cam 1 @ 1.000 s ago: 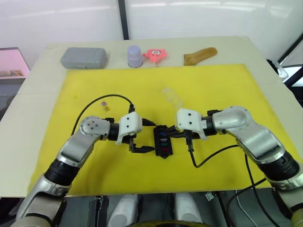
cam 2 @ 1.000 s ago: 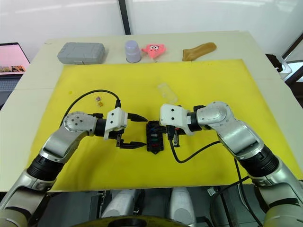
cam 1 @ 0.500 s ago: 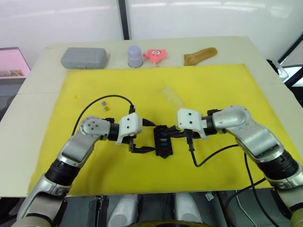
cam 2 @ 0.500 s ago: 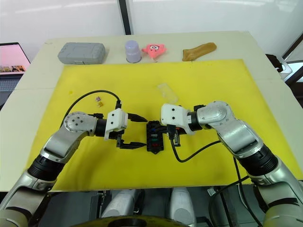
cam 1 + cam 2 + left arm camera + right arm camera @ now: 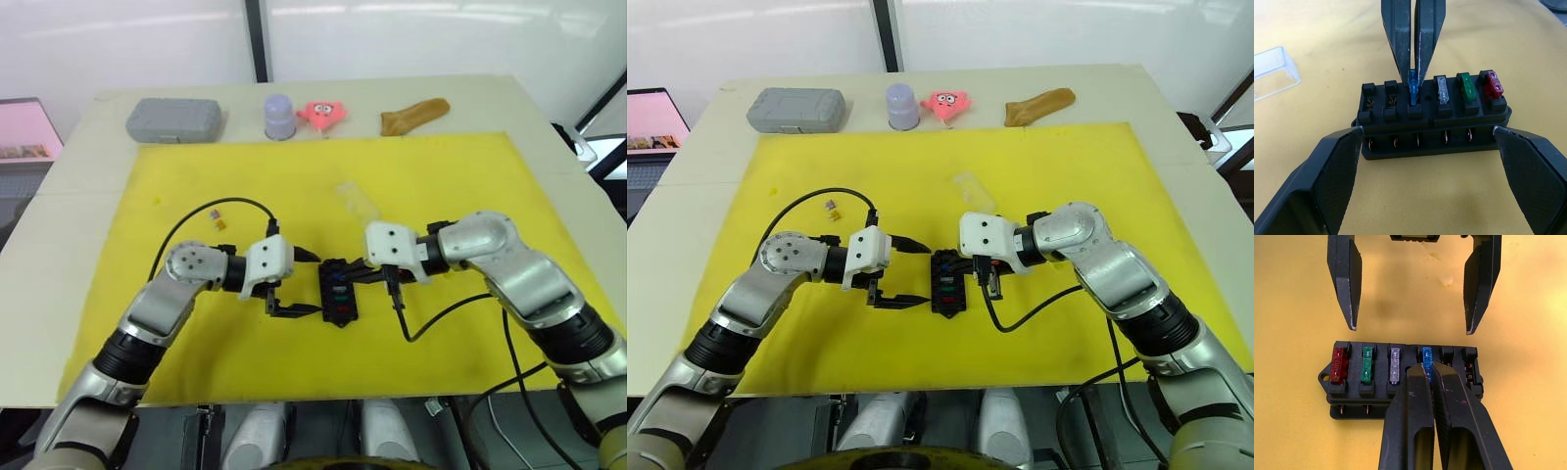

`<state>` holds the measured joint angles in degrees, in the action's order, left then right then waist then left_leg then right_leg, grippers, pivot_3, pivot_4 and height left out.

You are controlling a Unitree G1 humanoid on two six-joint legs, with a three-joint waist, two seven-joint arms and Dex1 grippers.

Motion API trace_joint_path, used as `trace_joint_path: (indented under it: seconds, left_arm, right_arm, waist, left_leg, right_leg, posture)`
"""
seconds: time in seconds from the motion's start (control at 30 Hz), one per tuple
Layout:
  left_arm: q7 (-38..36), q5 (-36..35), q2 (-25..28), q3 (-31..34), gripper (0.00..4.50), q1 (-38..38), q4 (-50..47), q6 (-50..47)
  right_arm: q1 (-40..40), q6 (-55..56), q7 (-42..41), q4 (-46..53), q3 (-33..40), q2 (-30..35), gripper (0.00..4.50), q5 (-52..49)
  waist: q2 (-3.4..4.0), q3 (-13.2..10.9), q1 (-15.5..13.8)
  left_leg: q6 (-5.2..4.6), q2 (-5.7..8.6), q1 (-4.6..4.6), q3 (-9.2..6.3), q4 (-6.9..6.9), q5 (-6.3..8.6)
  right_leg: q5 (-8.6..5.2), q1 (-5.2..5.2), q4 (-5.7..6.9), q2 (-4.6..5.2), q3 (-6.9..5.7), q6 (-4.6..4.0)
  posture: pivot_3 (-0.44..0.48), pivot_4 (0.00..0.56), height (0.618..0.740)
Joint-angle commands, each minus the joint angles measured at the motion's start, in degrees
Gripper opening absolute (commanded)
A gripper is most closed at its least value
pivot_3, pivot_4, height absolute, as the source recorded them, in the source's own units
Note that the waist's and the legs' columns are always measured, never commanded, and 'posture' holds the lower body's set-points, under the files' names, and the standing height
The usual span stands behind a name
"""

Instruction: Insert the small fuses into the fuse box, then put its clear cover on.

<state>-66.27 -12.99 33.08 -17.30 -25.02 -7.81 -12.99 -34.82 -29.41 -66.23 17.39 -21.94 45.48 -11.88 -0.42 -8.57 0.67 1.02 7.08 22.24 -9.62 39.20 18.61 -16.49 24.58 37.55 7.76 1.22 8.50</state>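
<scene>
Misalignment is the main risk now. The right hand [image 5: 1426, 374], fingers pressed together, pinches a blue fuse [image 5: 1426, 355] that sits in the fourth slot of the box [image 5: 1432, 117], beside the red [image 5: 1339, 364], green [image 5: 1367, 364] and clear [image 5: 1395, 364] fuses already seated. If the blades are not square to the slot, pushing could bend them or tip the fuse sideways (how deep it sits I cannot tell).

The left hand [image 5: 1427, 161] is spread wide with a finger off each end of the box, not touching it, so nothing braces the box. A hard push or a sticky release could slide or tilt it on the yellow mat [image 5: 441, 176], and pulling away while the grip is tight could lift the fuse back out.

Two slots are empty, and two spare fuses [image 5: 217, 217] lie close together near the left arm's cable. The cover [image 5: 357, 200] rests on the mat beyond the box, near enough for an arm swing to knock it.
</scene>
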Motion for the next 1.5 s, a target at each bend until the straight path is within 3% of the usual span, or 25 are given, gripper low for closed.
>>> trace_joint_path:
  seconds: [0.03, 1.5]
  left_arm:
    - [-0.35, 0.06, -0.02, 0.3, 4.46, -0.66, -0.78, 1.13]
    - [0.53, 2.6, -1.56, -0.55, 4.46, 0.56, 0.22, 4.46]
  right_arm:
    - [-1.18, -0.11, -0.52, -0.29, 0.22, -0.22, 0.0, 1.05]
    - [-7.31, -8.58, -4.42, 3.07, -4.69, 0.82, 0.0, 5.87]
  waist:
    - [0.0, 0.0, 0.0]
    - [-0.01, 0.01, -0.06]
  left_leg:
    - [0.0, 0.0, 0.0, 0.0, 0.0, 0.0]
    - [0.0, 0.01, 0.0, -0.01, 0.02, 0.0]
  right_leg:
    - [0.0, 0.0, 0.0, 0.0, 0.0, 0.0]
    - [0.0, 0.0, 0.02, 0.01, -0.01, 0.0]
  posture:
    - [0.0, 0.15, 0.74]
    - [0.0, 0.15, 0.74]
